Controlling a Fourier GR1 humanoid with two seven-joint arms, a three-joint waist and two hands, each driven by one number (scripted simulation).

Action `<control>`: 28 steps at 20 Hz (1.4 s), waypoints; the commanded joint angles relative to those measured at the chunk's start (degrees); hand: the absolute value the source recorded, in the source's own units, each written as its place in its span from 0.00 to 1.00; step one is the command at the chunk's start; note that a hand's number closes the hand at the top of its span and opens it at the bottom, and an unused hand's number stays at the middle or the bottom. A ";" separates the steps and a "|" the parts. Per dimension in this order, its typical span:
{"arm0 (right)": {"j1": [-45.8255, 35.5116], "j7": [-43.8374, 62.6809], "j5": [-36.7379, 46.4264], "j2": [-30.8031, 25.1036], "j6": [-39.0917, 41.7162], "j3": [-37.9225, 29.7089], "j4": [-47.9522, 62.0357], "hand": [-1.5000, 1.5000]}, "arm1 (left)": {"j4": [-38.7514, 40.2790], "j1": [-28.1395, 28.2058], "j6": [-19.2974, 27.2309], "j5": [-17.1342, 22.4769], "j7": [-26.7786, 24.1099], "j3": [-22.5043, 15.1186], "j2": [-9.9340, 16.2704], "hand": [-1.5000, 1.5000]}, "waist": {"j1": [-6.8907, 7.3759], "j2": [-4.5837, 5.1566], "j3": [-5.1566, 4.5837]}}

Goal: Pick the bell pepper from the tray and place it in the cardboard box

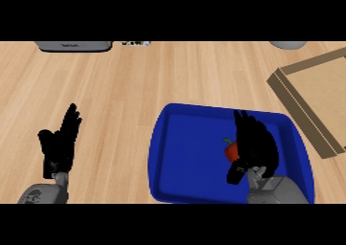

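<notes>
A red bell pepper (pixel 232 150) with a green stem lies in the blue tray (pixel 186 158) at the lower right of the counter. My right hand (pixel 254 143) is over the tray, right beside the pepper and covering most of it, fingers pointing away from me. Whether those fingers curl round the pepper cannot be seen. The open cardboard box (pixel 320 95) sits at the right edge, just beyond the tray's far right corner. My left hand (pixel 59 139) rests open at the lower left, fingers up, away from the tray.
A grey appliance (pixel 73 46) stands at the back left edge of the wooden counter. A small dark item (pixel 135 43) lies beside it. A pale round object (pixel 288 45) shows at the back right.
</notes>
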 commanded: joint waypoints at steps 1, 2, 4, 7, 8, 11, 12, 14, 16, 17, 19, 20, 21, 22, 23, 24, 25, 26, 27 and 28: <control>-5.53 2.49 1.99 4.20 1.32 -1.74 6.11 0.00 | 1.96 -1.76 -1.69 -0.25 -0.08 2.21 0.19 0.50 | 0.10 0.04 0.00; -0.25 -2.49 1.88 1.31 -0.64 -2.58 3.90 0.00 | 1.56 -0.49 -2.31 -0.70 -1.12 3.21 -0.01 0.50 | -0.02 0.01 0.00; 0.93 -3.22 2.57 0.74 0.02 -2.83 3.66 0.00 | 1.58 -1.69 -2.80 -1.15 0.09 3.14 -0.69 0.50 | -0.09 0.00 0.00; 1.51 -3.48 3.80 2.21 -0.69 -1.67 5.35 0.00 | -3.92 0.06 -2.54 -1.11 4.24 3.31 -0.17 0.50 | 0.03 -0.04 0.01; -3.31 -4.48 3.04 2.40 0.29 -5.78 8.41 0.00 | -0.85 2.26 -4.09 -1.56 -1.92 4.12 -0.99 0.50 | 0.09 0.00 0.00; 1.97 -8.26 5.68 2.38 -5.97 -3.20 10.56 0.00 | -3.58 0.61 -2.33 -3.64 3.44 3.15 -1.60 0.50 | 0.03 0.00 0.02; -0.83 -9.30 4.59 1.82 -4.07 -5.54 12.23 0.00 | 2.06 -1.17 -3.74 -3.25 -0.97 3.44 -3.22 0.50 | -0.03 0.04 0.00; 3.40 -11.83 6.08 1.58 -9.41 -4.03 11.88 0.00 | 1.99 -3.65 -2.96 -3.27 1.88 4.79 -2.51 0.50 | -0.16 0.03 0.01; -0.84 -10.55 6.24 3.66 -7.44 -6.06 15.11 0.00 | -3.95 4.27 -4.11 -3.74 0.01 4.66 -2.33 0.50 | 0.13 0.00 0.01; 1.73 -10.91 6.23 2.63 -5.48 -5.27 11.64 0.00 | -3.61 -0.50 -1.12 -5.57 3.68 4.03 -4.05 0.50 | -0.05 -0.01 0.01; -3.68 -11.09 7.91 5.64 -9.25 -6.44 20.89 0.00 | -3.06 0.41 -3.71 -4.87 2.99 4.60 -3.07 0.50 | 0.15 0.03 0.01; 0.41 -9.70 7.27 4.43 -4.47 -5.64 11.24 0.00 | 1.52 -0.84 -4.74 -4.38 -0.20 6.63 -3.52 0.50 | -0.08 0.00 0.00; 0.84 -16.23 6.86 2.52 -11.06 -7.10 19.47 1.00 | -4.63 2.64 -4.69 -4.70 1.94 4.91 -2.90 0.50 | 0.12 0.01 0.02; -1.51 -16.86 6.14 2.88 -7.69 -6.24 18.10 1.00 | 0.36 0.09 -4.39 -4.06 0.33 6.69 -3.24 0.50 | 0.04 0.04 0.01; -4.68 -17.70 5.87 3.73 -8.64 -6.81 19.36 1.00 | -2.91 1.35 -2.52 -6.33 1.88 3.84 -4.59 0.50 | 0.21 0.03 0.02; -2.32 -17.00 8.67 3.65 -10.70 -4.01 16.12 1.00 | -5.18 3.18 -3.80 -5.18 2.21 4.71 -3.35 0.50 | 0.21 -0.03 0.02; -0.92 -20.12 10.77 3.66 -17.01 -3.05 21.27 1.00 | -1.45 0.73 -6.85 -3.27 1.37 7.01 -1.13 0.50 | 0.18 0.07 0.02; -4.29 -17.37 10.83 3.96 -12.91 -4.00 18.51 1.00 | -2.82 2.76 -3.54 -5.95 -0.22 4.51 -4.51 0.50 | 0.16 0.01 0.01; -2.20 -15.48 11.70 5.61 -12.09 -2.32 15.84 1.00 | -1.50 -0.49 -5.25 -4.87 1.77 6.22 -2.93 0.50 | -0.04 -0.01 0.00; -1.03 -16.34 11.20 2.95 -11.30 -3.93 12.44 1.00 | -1.23 -0.07 -3.68 -6.03 2.90 5.09 -4.45 0.50 | -0.14 -0.03 0.00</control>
